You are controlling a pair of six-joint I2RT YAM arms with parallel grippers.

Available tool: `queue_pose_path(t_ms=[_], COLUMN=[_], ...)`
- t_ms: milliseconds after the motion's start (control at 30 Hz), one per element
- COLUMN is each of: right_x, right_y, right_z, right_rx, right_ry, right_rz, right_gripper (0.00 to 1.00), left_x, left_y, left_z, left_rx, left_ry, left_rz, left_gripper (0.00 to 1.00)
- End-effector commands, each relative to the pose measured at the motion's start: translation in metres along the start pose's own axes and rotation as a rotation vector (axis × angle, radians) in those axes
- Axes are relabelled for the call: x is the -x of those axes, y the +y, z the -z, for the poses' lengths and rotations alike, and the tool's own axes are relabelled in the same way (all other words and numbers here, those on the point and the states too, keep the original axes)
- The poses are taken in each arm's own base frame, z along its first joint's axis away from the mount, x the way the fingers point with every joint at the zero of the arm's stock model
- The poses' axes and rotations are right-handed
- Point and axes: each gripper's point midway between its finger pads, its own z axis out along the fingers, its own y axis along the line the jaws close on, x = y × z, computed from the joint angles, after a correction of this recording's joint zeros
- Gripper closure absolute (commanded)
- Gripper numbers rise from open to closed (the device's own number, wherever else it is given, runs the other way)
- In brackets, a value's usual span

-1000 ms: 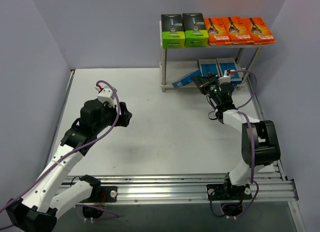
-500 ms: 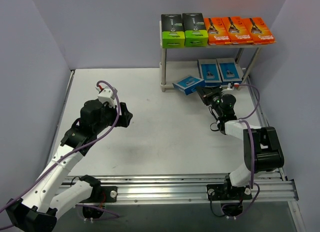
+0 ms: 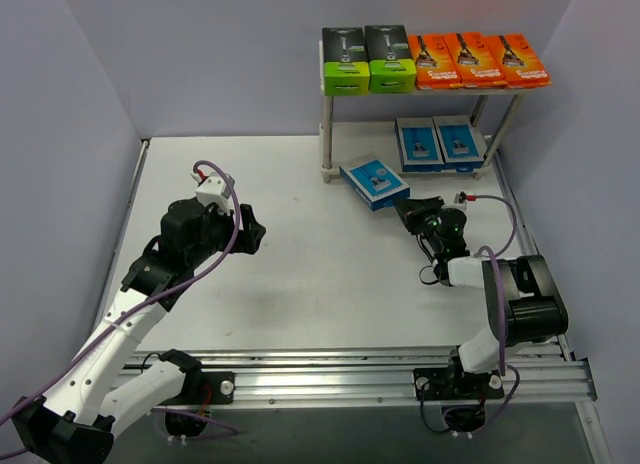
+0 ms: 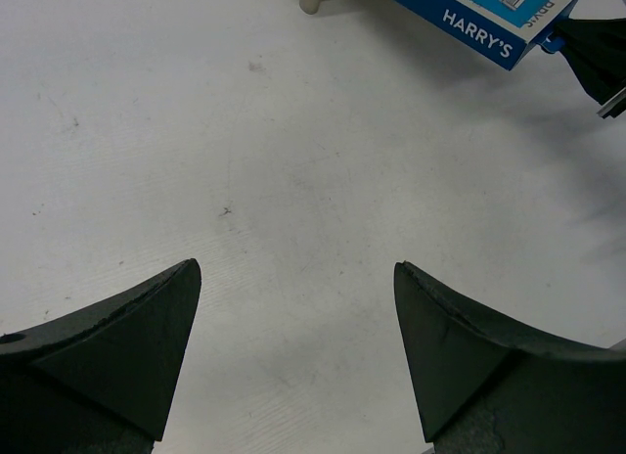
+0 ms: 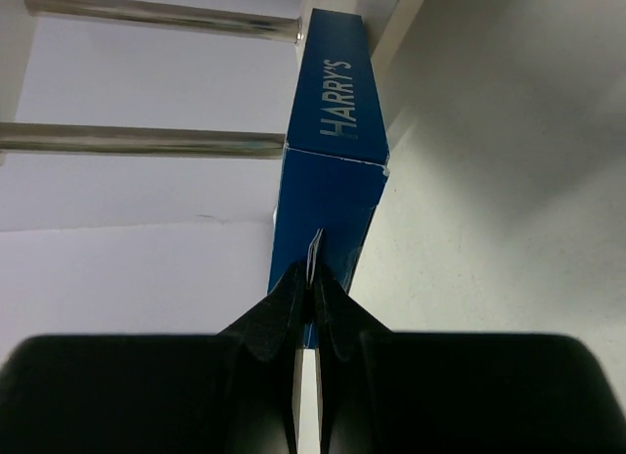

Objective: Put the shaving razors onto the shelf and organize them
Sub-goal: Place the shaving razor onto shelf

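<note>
- The right pincer (image 3: 410, 206) is closed on a thin tab at the end of a blue pack (image 3: 375, 182).
- That pack is held up off the desk (image 3: 300, 294), just in front of the shelf (image 3: 326, 144), by its left front post.
- The left pincer (image 3: 250, 232) hangs wide open over the desk, holding nothing.
- The lower tier holds two more blue packs (image 3: 438, 142).
- The top tier holds two black-and-lime packs (image 3: 368, 59) and three orange packs (image 3: 478, 60).
</note>
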Motion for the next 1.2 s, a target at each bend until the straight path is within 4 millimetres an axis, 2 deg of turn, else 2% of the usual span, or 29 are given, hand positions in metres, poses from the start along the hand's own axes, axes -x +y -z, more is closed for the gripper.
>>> queue_pose_path(t_ms=[0,500,833,1167], right_x=[0.012,0.027,0.038,0.025], right_y=[0.019,0.007,0.012,0.017], right_z=[-0.001,-0.006,-0.012,-0.03], right_rx=[0.078,0.057,0.064,0.082], right_ry=[-0.068,-0.21,-0.304,-0.313], right_rz=[-0.016,-0.105,-0.13,-0.147], right_gripper=[1.0,1.0,1.0,1.0], left_x=[0.021,0.018,0.015,0.013], left_y=[-0.009,-0.008,-0.009,-0.01], left_z=[0.003,0.0,-0.001,-0.003], left_rx=[-0.033,-0.023,-0.023,-0.027], left_ry=[-0.061,-0.049,-0.04,-0.032], left_rz=[0.007,0.003,-0.003,-0.002], left_gripper=[0.11,0.11,0.11,0.11])
